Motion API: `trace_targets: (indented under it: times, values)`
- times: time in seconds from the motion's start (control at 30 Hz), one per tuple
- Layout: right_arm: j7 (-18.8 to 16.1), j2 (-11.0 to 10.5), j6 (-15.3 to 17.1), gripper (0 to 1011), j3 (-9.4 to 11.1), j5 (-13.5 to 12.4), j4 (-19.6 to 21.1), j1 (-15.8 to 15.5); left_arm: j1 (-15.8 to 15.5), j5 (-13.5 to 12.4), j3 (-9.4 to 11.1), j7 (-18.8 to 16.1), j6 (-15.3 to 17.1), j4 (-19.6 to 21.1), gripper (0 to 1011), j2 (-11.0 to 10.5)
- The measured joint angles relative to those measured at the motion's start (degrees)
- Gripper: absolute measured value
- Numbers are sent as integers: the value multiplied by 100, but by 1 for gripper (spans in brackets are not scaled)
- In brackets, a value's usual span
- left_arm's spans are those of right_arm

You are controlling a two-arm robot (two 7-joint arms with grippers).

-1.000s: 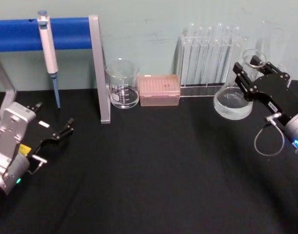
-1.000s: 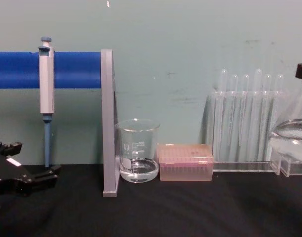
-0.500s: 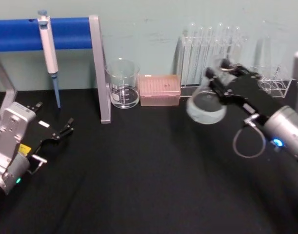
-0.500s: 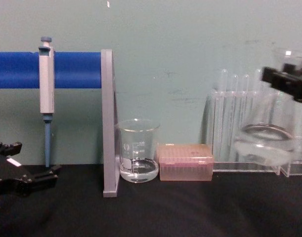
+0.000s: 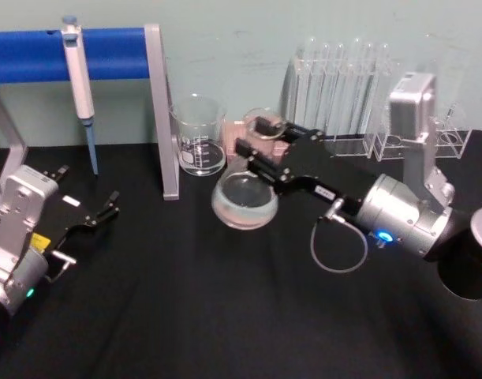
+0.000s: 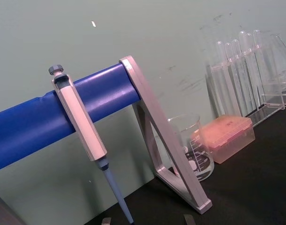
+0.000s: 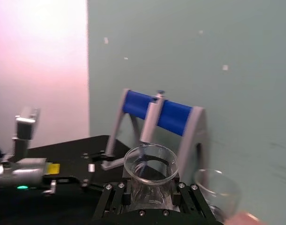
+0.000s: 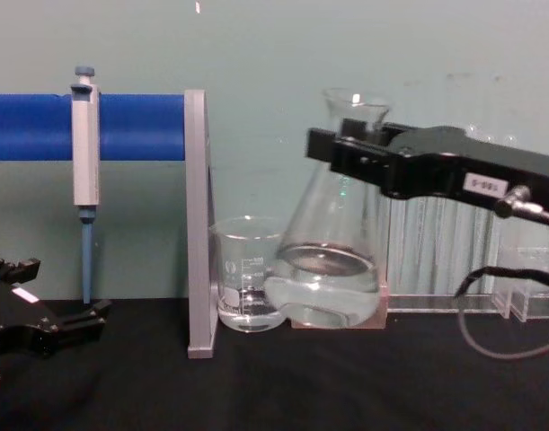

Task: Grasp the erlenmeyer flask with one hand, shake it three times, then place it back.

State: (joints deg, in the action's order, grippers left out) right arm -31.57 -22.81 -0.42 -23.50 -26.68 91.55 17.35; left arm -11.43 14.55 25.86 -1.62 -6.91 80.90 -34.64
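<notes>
Here, by green wall [image 8: 283, 54], right gripper [image 5: 255, 139] holds flask [image 5: 242, 201] above black table [image 5: 225, 316].

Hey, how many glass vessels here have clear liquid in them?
2. The clear conical glass flask is gripped at its neck by the black right gripper; the straight-walled glass beaker stands beside the grey frame post. Test tubes' contents unclear.

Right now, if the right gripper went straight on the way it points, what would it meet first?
Probably the glass beaker: the right gripper, shut on the erlenmeyer flask, points back-left at it, with the stand's grey upright just beyond. Depth is unclear; it may pass above.
</notes>
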Motion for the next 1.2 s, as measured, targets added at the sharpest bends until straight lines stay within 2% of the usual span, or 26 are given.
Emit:
trace_targets:
  times: [0.17,0.3,0.47,0.63,0.83,0.93,1.1,1.2]
  values:
    - [-177,4,-15,450,-203,-91,-56,132,0,0,0,0,0,0,1001,0]
    - [-199,-22,-26,450,-278,-144,-73,175,0,0,0,0,0,0,1001,0]
    - [-122,-81,-48,450,-303,-189,-80,185,0,0,0,0,0,0,1001,0]
    - [95,-150,-88,450,-218,-193,-46,119,0,0,0,0,0,0,1001,0]
    - [492,-243,-131,450,68,-175,46,-51,0,0,0,0,0,0,1001,0]
    - [798,-311,-137,450,337,-125,128,-219,0,0,0,0,0,0,1001,0]
    - [1065,-372,-126,450,625,-82,204,-415,0,0,0,0,0,0,1001,0]
    - [1296,-416,-91,450,893,-42,275,-631,0,0,0,0,0,0,1001,0]
